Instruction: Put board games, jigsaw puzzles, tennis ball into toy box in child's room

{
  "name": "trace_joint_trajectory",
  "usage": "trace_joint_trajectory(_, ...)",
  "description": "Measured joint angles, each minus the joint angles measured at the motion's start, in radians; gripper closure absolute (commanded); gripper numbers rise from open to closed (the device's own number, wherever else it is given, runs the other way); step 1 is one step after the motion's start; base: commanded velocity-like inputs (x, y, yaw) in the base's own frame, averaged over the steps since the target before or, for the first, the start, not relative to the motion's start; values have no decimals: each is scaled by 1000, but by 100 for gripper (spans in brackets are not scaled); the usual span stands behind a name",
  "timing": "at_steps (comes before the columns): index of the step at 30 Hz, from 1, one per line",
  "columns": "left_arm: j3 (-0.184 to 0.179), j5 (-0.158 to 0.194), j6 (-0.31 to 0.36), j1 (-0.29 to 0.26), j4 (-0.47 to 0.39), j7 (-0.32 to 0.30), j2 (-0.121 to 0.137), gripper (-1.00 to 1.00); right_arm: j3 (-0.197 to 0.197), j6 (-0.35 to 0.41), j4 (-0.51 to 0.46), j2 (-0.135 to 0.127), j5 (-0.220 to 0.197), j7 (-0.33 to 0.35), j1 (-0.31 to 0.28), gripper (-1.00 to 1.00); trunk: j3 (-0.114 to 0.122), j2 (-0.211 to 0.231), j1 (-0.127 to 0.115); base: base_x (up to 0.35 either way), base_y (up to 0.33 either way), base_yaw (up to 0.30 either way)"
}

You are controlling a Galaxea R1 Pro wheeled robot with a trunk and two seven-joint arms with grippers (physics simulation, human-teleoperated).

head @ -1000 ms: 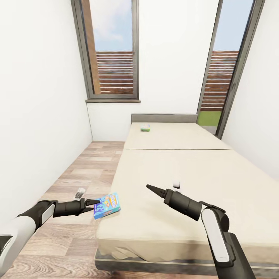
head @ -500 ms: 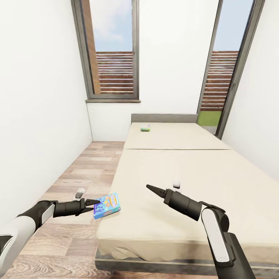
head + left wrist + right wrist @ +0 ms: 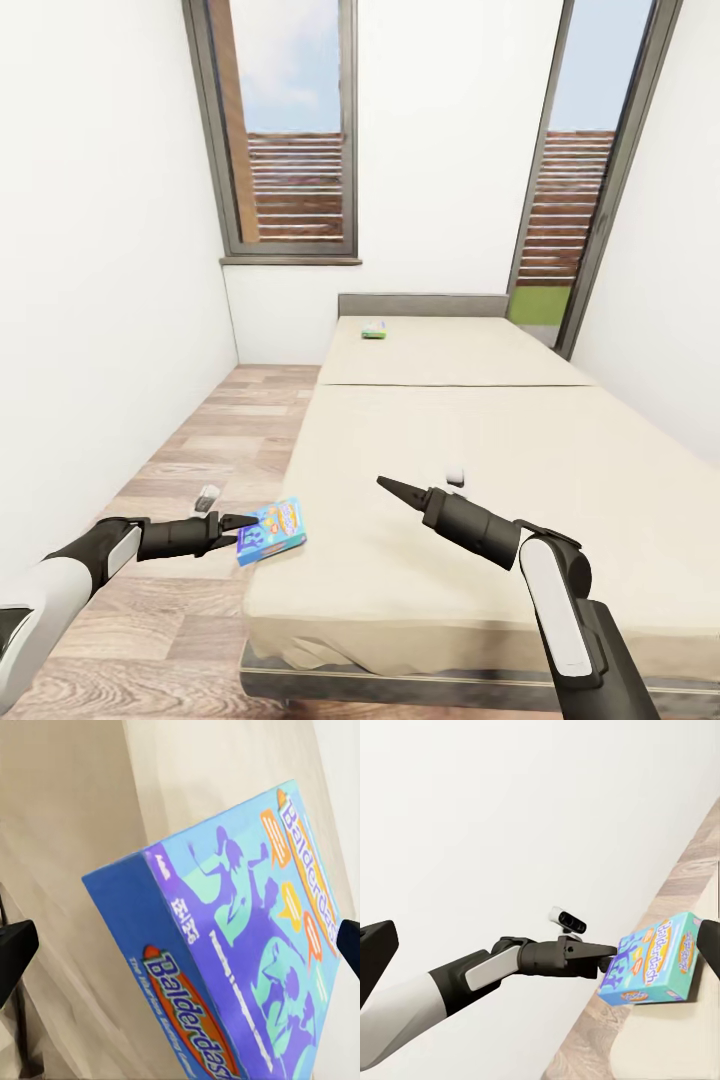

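A blue board game box lies tilted at the left edge of the beige bed, partly overhanging the floor. My left gripper stands open at the box's near corner. In the left wrist view the box sits between the two fingertips, with a strip of bed showing beside one finger. The right wrist view has the left gripper touching the box. My right gripper hovers over the bed, open and holding nothing. A second, green board game lies near the headboard. The toy box and table are out of view.
A wood floor strip runs between the bed and the left white wall. Two tall windows stand in the far wall behind the grey headboard. The right wall is close to the bed's far side.
The blue box has slipped a little to the left, further over the bed's edge. The view has shifted slightly. Both arms keep their pose.
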Motion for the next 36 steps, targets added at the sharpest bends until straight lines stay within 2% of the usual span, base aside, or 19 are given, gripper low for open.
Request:
trace_joint_trajectory(31, 0, 0, 0, 0, 0, 0, 0, -100, 0, -2, 0, 0, 1, -1, 0, -100, 0, 0, 0, 0, -11, 0)
trace_joint_trajectory(32, 0, 0, 0, 0, 0, 0, 0, 100, 1, -2, 0, 0, 1, -1, 0, -100, 0, 0, 0, 0, 0, 0)
trace_joint_trajectory(36, 14, 7, 5, 1, -1, 0, 0, 100, 1, -2, 0, 1, 1, -1, 0, -100, 0, 0, 0, 0, 0, 0)
